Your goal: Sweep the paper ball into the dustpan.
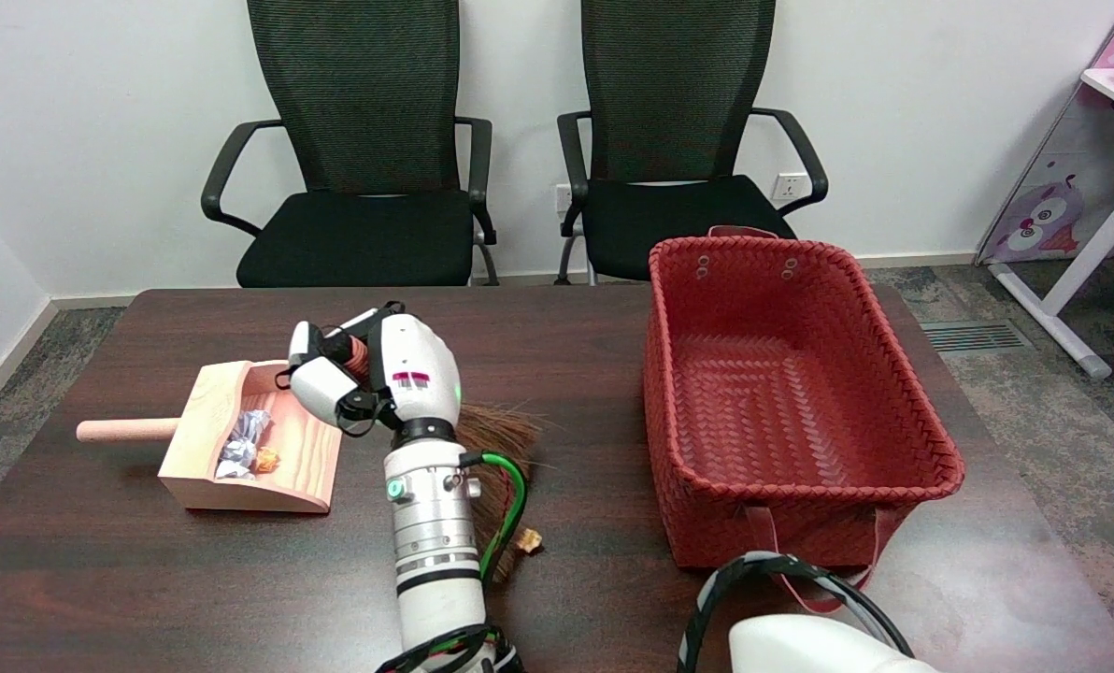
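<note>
A wooden dustpan (288, 467) lies at the table's left, its handle pointing left. Inside it, against the back wall, sit some crumpled silvery paper and a small orange scrap (266, 458). My left hand (384, 374) hovers just right of the dustpan's mouth and grips the reddish handle of a small broom (493, 447). The broom's brown bristles fan out to the right behind my wrist, mostly hidden by the arm. A small tan crumpled scrap (526, 539) lies on the table near my forearm.
A large red woven basket (893, 374) stands on the right half of the table. Two black office chairs (370, 178) stand behind the far edge. Part of the robot's body (800, 636) shows at the bottom right.
</note>
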### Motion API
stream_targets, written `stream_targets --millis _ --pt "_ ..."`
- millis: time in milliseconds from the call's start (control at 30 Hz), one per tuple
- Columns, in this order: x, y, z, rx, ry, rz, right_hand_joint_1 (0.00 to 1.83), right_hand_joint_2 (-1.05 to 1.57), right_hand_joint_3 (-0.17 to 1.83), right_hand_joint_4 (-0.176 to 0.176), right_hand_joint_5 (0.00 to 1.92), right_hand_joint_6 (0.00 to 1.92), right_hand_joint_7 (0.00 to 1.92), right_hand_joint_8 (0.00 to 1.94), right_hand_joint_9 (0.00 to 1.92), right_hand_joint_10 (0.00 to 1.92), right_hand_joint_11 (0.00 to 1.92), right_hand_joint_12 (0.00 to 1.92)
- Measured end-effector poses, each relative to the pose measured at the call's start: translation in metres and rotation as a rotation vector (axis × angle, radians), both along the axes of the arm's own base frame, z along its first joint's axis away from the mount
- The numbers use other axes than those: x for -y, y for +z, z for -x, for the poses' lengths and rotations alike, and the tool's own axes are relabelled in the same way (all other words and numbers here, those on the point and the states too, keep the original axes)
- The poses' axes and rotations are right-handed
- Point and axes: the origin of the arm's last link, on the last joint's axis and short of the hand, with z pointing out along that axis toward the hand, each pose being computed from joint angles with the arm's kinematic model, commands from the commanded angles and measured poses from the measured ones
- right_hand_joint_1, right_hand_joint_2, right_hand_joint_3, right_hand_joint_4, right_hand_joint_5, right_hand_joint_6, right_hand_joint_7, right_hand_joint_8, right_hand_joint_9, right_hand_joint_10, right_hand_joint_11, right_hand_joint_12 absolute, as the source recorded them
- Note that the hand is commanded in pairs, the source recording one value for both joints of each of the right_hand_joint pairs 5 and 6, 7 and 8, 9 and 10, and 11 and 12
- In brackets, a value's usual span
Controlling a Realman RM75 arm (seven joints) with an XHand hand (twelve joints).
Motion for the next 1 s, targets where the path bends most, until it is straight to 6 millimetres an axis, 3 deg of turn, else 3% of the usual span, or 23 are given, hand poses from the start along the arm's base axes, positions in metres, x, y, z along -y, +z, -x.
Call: stream_targets --millis 467,533,667,700,733,1000 --pt "-0.001 0.007 -0.015 0.017 0.022 0.023 0.83 1.57 1.83 0.176 1.92 1.92 1.92 1.92 1.92 1.92 1.92 1.92" --pt "0.001 0.008 -0.016 0.035 0.03 0.014 0.8 1.57 1.83 0.064 1.92 1.92 1.92 1.92 1.92 1.92 1.92 1.92" --pt "0.006 0.011 -0.018 0.09 0.049 -0.012 0.8 1.57 1.83 0.067 1.92 1.92 1.92 1.92 1.92 1.92 1.92 1.92" --pt "0.008 0.013 -0.018 0.107 0.055 -0.02 0.8 1.57 1.83 0.083 1.92 1.92 1.92 1.92 1.92 1.92 1.92 1.92" --pt "0.009 0.014 -0.018 0.121 0.06 -0.026 0.83 1.57 1.83 0.176 1.92 1.92 1.92 1.92 1.92 1.92 1.92 1.92" --pt "0.017 0.024 -0.021 0.182 0.103 -0.05 0.88 1.57 1.83 0.176 1.92 1.92 1.92 1.92 1.92 1.92 1.92 1.92"
